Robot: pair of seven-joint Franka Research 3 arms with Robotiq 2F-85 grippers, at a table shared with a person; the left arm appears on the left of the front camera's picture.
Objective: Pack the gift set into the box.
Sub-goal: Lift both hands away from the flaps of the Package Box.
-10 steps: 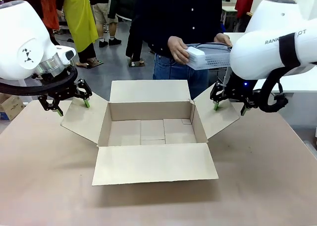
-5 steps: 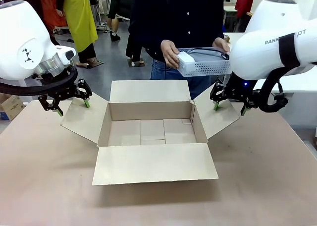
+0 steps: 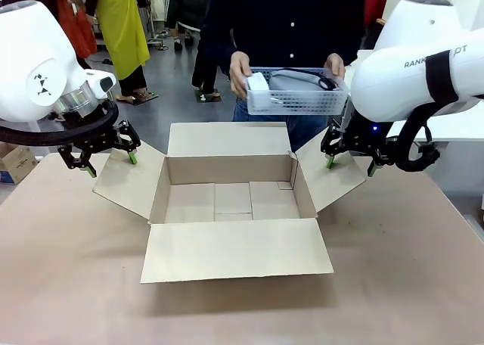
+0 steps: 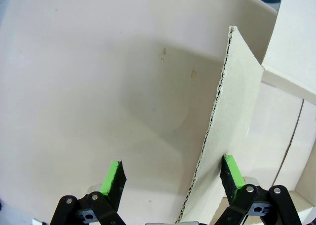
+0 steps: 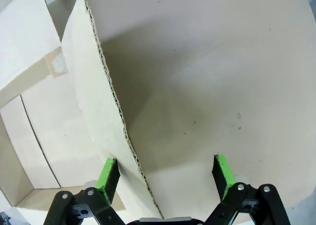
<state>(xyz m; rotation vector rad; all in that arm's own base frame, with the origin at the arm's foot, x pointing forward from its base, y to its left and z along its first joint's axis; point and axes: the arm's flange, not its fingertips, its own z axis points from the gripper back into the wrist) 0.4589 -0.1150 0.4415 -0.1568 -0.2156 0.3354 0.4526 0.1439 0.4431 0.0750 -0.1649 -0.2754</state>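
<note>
Two tools spread wide, gripping nothing: L tool (image 3: pixel 112 163) astride left flap (image 3: pixel 132 186) of box (image 3: pixel 231 169), R tool (image 3: pixel 350 165) astride right flap (image 3: pixel 325 188) | gift set (image 3: pixel 299 95) in person's hands (image 3: pixel 239 73), up behind box's far side, long axis along box's long side | nearer R tool imo

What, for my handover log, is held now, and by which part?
The person's hands hold the basket by its two short ends; the left gripper and right gripper are open, astride box flaps.
</note>
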